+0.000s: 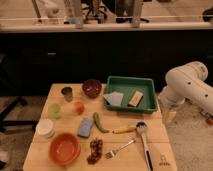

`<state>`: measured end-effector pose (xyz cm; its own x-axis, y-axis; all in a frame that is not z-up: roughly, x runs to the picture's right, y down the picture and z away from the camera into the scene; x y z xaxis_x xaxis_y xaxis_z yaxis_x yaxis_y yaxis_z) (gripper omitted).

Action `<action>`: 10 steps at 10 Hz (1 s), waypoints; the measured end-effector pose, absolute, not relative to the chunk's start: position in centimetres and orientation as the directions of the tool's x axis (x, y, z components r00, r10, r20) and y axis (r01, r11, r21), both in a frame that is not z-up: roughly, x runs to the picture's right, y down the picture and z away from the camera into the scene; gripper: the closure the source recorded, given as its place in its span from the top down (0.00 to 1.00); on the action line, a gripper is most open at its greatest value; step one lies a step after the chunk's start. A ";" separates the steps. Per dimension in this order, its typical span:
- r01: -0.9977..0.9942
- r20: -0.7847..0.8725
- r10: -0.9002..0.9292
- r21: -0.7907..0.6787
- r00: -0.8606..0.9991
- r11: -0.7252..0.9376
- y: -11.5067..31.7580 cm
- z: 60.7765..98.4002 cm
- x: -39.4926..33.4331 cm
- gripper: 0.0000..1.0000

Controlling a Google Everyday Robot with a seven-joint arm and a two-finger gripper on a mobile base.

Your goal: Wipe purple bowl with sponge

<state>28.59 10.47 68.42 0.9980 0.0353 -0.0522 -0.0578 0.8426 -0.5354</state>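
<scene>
— Entry one: the fingers?
— My fingers (170, 117) hung below my white arm (190, 85), just off the desk (125, 160) at its 3 o'clock edge. They stood wide and held nothing.

— Entry two: the purple bowl?
— The purple bowl (92, 88) sat upright near the desk's 12 o'clock edge. The grey cup (67, 93) was at its 9 o'clock and the green tray (131, 81) at its 3 o'clock.

— Entry three: the sponge?
— The sponge (85, 127) lay flat near the middle of the desk, at the bowl's 6 o'clock, well apart from my fingers.

— Sundries?
— The tray held a pale blue cloth (114, 98) and a tan block (135, 98). The orange bowl (64, 148) stood at the sponge's 7 o'clock.
</scene>
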 end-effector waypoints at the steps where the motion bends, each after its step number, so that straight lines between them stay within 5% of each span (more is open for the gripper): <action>1: -0.058 -0.052 0.035 -0.535 0.998 0.843 10.5 68.4 28.6 0.80; 5: -0.046 -0.043 0.028 -0.531 0.999 0.846 10.6 68.4 28.5 0.80; 10: 0.289 0.166 -0.237 -0.532 0.957 0.796 12.6 68.2 23.4 0.80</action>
<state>23.40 12.65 68.25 0.9573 -0.2367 0.1662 0.2892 0.7961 -0.5316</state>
